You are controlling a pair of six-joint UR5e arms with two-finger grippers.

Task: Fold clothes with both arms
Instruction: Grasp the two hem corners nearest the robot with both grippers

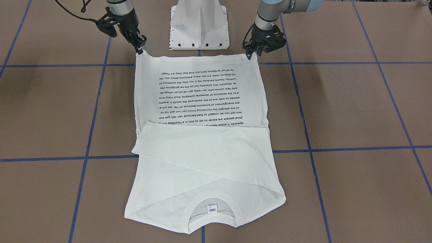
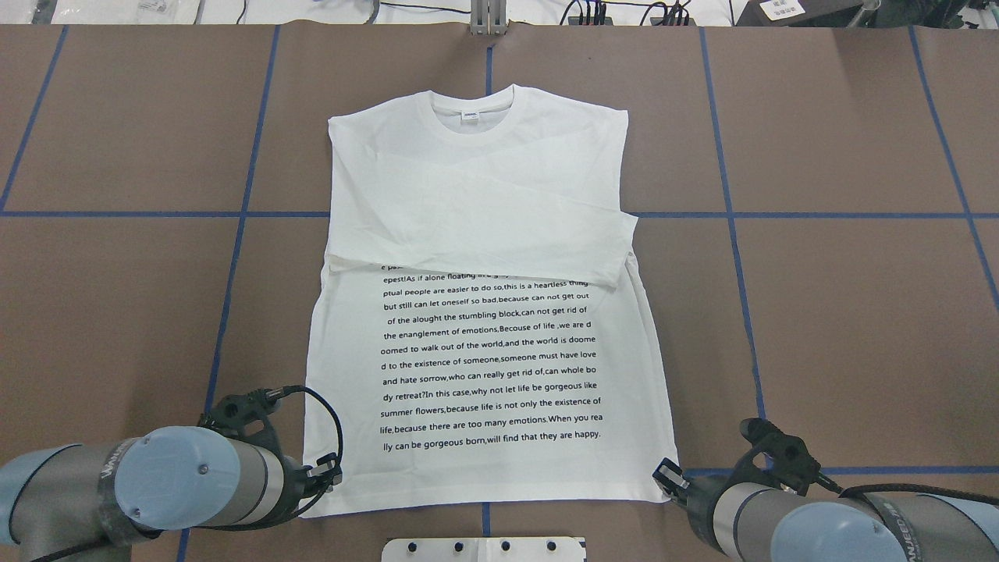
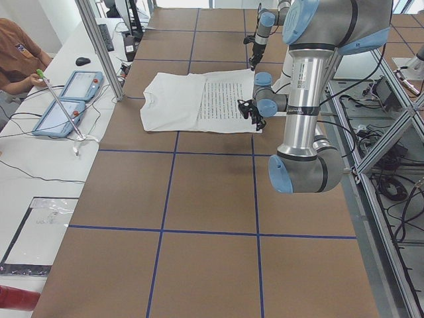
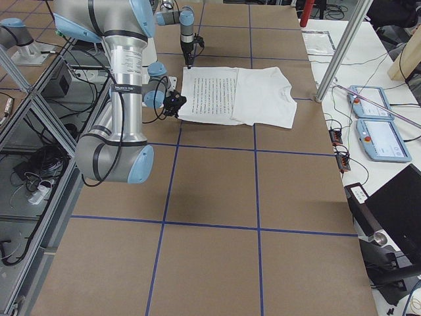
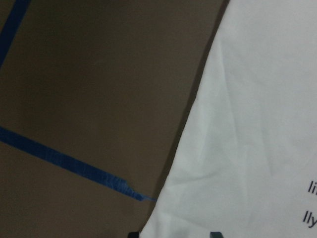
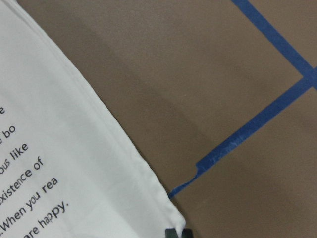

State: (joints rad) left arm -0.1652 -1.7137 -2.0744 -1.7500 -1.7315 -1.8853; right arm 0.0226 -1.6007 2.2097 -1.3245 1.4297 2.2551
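Observation:
The white T-shirt [image 1: 202, 101] lies flat on the brown table, text side up, collar away from the robot, and both sleeves are folded in across the chest [image 2: 484, 211]. My left gripper [image 1: 251, 55] is down at the left hem corner [image 2: 332, 474]. In its wrist view the fingertips [image 5: 213, 234] stand apart, straddling the cloth edge. My right gripper [image 1: 139, 50] is at the right hem corner [image 2: 667, 476]. In its wrist view the tips [image 6: 178, 233] are together at the corner of the cloth [image 6: 59, 148].
The white pedestal base [image 1: 199, 27] stands just behind the hem, between the arms. Blue tape lines [image 2: 734, 215] grid the table. In the exterior left view an operator [image 3: 16, 53] and two tablets [image 3: 66, 99] sit beyond the collar side, by a metal post [image 3: 99, 46].

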